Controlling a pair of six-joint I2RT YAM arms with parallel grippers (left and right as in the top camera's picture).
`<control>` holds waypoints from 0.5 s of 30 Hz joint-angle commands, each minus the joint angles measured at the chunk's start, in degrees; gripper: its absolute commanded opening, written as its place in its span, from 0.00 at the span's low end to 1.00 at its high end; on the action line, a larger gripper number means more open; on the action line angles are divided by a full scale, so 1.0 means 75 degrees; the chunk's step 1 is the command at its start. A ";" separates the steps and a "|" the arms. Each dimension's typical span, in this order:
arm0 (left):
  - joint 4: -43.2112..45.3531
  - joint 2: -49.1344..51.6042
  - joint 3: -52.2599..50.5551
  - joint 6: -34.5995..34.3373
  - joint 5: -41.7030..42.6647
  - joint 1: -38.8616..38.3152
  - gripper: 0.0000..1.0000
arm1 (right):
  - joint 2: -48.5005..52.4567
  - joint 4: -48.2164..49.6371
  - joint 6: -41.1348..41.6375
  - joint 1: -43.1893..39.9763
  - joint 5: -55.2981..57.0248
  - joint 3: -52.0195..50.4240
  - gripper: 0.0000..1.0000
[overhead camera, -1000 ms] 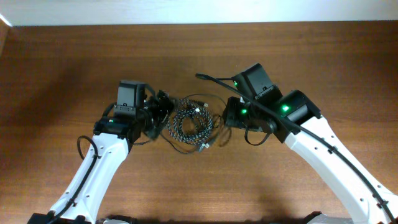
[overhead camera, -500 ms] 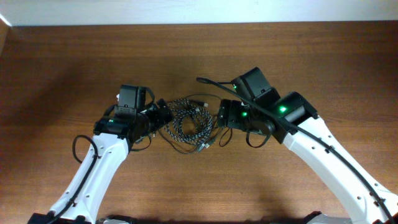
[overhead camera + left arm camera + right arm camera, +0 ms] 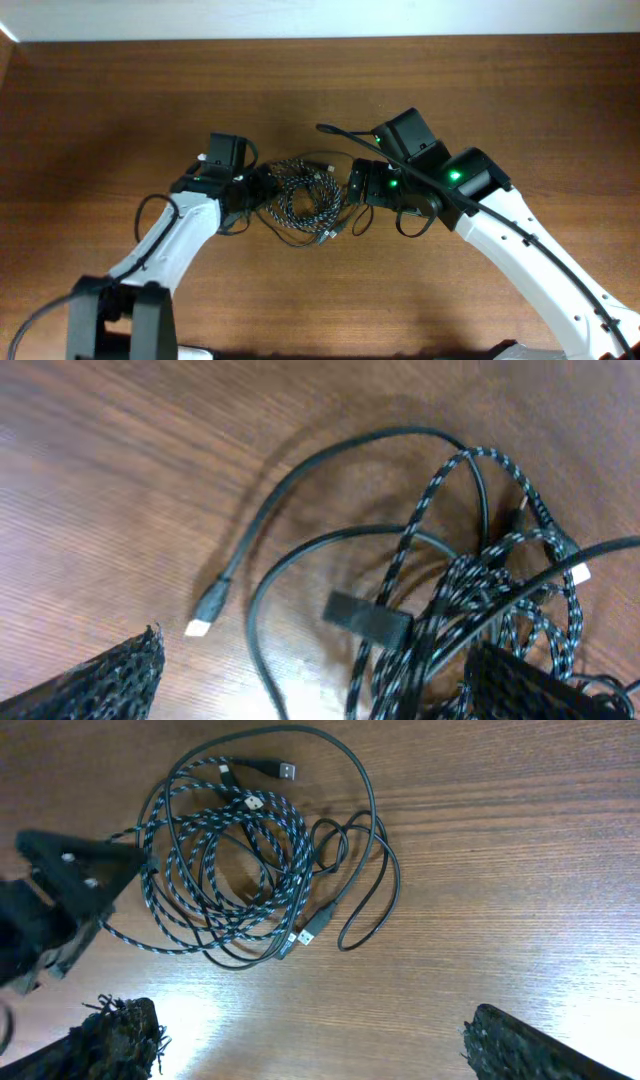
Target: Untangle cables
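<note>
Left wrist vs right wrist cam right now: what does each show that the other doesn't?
Left wrist only: a flat black strap among the cords, seen close up; the bundle runs off frame.
Right wrist only: the whole coil in outline, a thin black cord looping out to its right, and the left gripper at its left edge.
Both: the black-and-white speckled braided cord, small plug ends (can't match them across views), the brown wooden table, and each camera's own black mesh-covered fingers wide apart at the bottom corners.
</note>
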 commanded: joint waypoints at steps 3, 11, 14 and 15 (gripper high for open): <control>0.1043 0.0699 0.0006 0.0146 0.0606 -0.0720 0.99 | 0.0015 0.0009 0.0026 0.0041 0.0076 -0.0087 0.99; 0.1445 0.1454 0.0006 0.0146 0.0224 -0.0994 0.49 | 0.0015 0.0003 0.0023 0.0041 0.0079 -0.0087 0.99; 0.1527 0.1699 0.0006 0.0143 0.0230 -0.0994 0.00 | 0.0015 -0.0102 0.0023 0.0041 0.0079 -0.0087 0.99; 0.1550 0.1679 0.0017 0.0140 0.0318 -0.0994 0.00 | 0.0015 -0.0111 0.0023 0.0041 0.0076 -0.0087 0.99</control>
